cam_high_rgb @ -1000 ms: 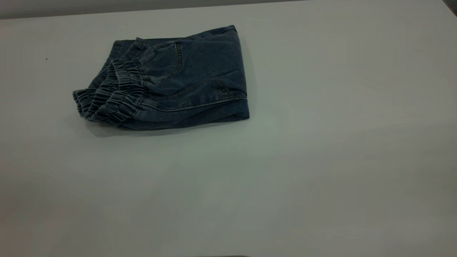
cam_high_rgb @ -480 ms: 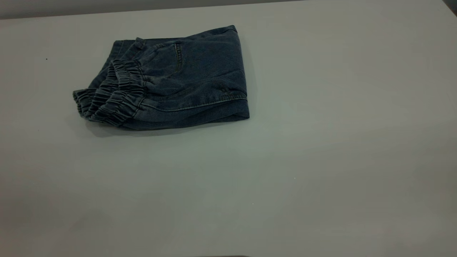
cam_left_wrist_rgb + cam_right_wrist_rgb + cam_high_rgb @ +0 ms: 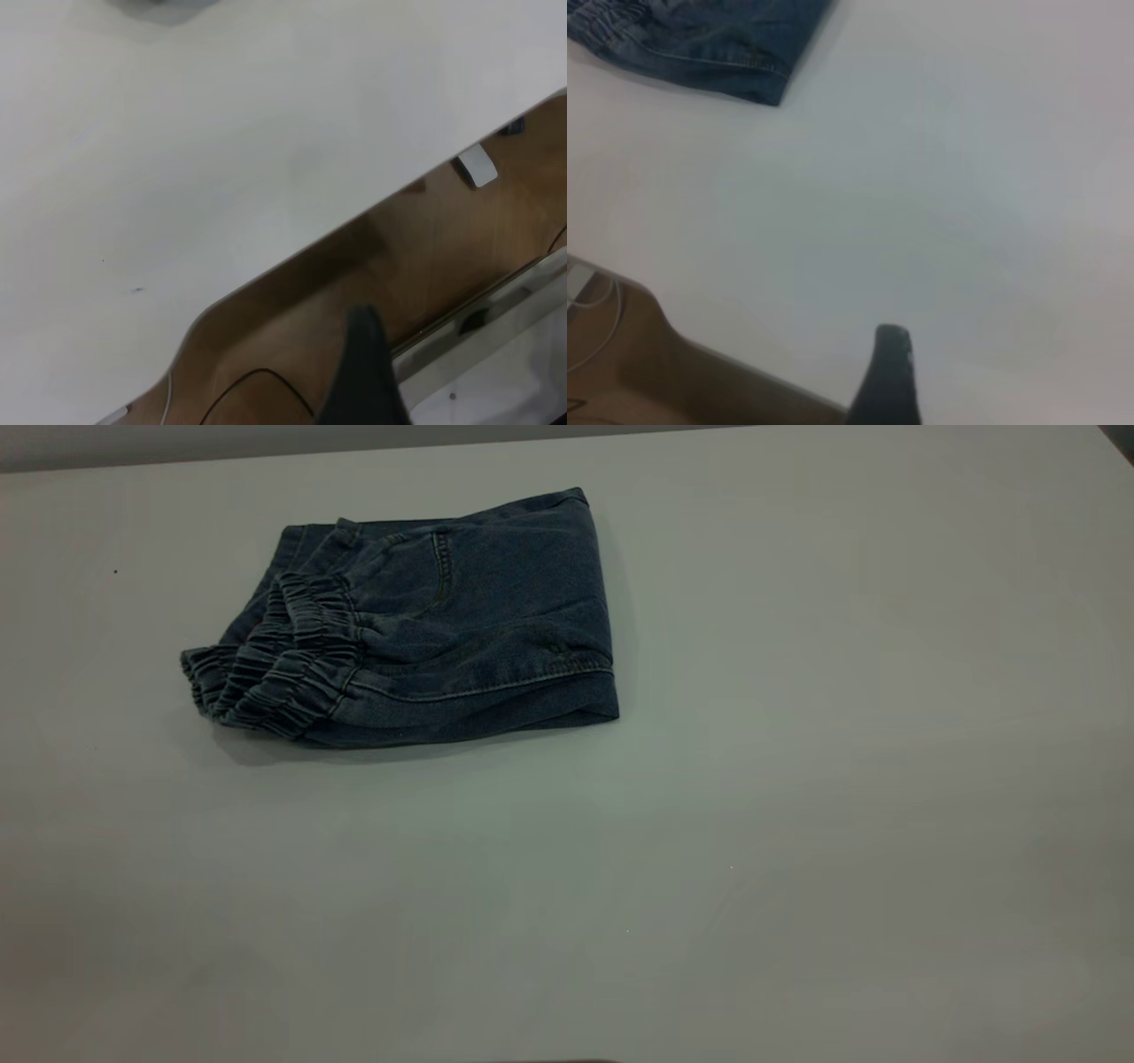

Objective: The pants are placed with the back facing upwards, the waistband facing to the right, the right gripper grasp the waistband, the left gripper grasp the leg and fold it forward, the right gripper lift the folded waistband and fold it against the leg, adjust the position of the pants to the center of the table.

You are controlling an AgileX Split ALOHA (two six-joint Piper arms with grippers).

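Note:
The pants lie folded into a compact blue denim bundle at the far left of the white table. The ruffled waistband lies on top at the bundle's left end, over the folded layers. The leg with the print is hidden inside the fold. Neither gripper appears in the exterior view. My left gripper hangs past the table's edge, showing one black finger with nothing beside it. My right gripper hovers over bare table far from the pants, with a single finger in sight.
The table's edge runs across the left wrist view, with brown floor and a thin cable beyond it. A white cable lies off the table's corner in the right wrist view.

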